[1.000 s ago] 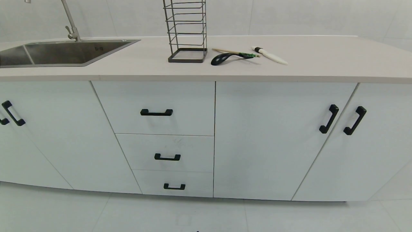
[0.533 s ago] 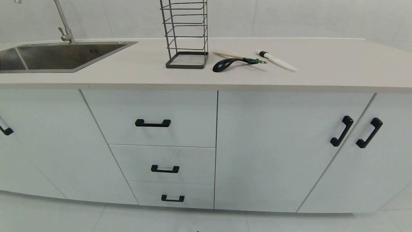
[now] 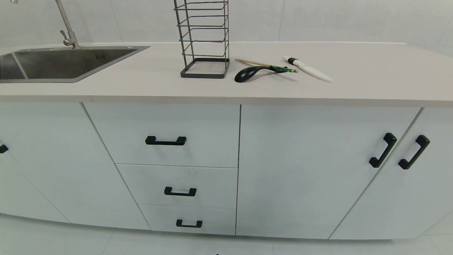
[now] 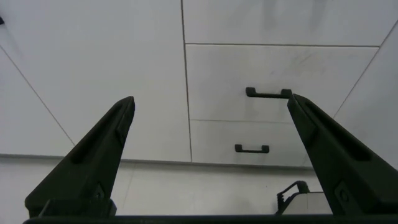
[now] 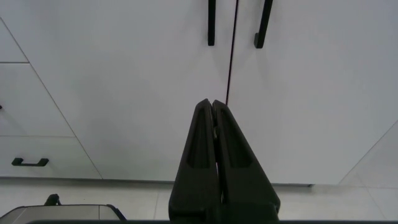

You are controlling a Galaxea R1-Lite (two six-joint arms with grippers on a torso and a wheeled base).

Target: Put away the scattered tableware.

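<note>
Scattered tableware pictured on pale countertop (image 3: 371,74), right of upright dark wire rack (image 3: 204,72). Black spoon (image 3: 245,74) laid nearest rack, bowl toward it, handle raised to right. Wooden chopsticks (image 3: 256,63), green-patterned at right end, laid slanting behind spoon, met by spoon handle at green end. White utensil (image 3: 313,71) with black band laid diagonally just beside, apart from both.

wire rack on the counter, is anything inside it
Nothing shows inside the wire rack: its base is bare and no item stands between the bars. Its top runs out of the picture, so that part cannot be told. The black spoon lies beside it.
</note>
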